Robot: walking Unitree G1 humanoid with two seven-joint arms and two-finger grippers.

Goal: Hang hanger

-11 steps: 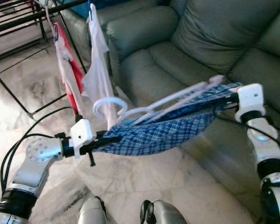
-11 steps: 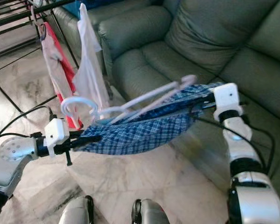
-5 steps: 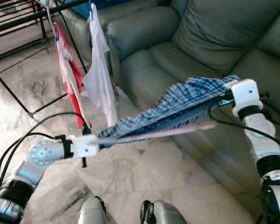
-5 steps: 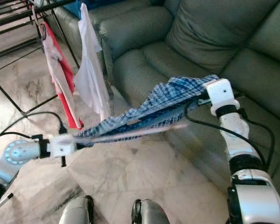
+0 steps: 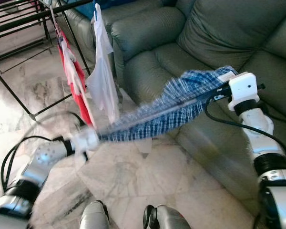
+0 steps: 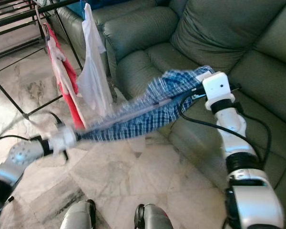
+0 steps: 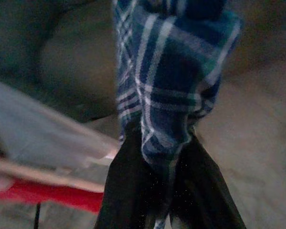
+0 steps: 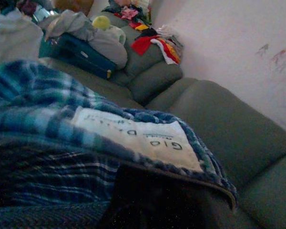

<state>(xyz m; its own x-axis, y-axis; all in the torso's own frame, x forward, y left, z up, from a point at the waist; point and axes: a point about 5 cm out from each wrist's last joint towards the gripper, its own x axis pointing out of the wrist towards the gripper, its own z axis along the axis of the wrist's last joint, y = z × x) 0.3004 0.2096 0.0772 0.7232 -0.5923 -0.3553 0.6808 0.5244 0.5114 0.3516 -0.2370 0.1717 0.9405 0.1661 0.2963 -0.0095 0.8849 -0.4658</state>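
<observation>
Above the marble floor (image 5: 133, 181), the left gripper (image 5: 93, 139) and right gripper (image 5: 214, 93) each have their fingers closed on an end of the blue plaid garment (image 5: 167, 109), stretched before the green sofa (image 5: 219, 33), with the drying rack (image 5: 33, 14) beyond.

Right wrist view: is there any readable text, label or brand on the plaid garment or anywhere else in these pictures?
"Gio": large print on the white sewn-in label of the blue plaid garment, seen upside down.
A smaller line beside it on the same label: too blurred to read.
No other readable text on the sofa or the hanging clothes.
</observation>
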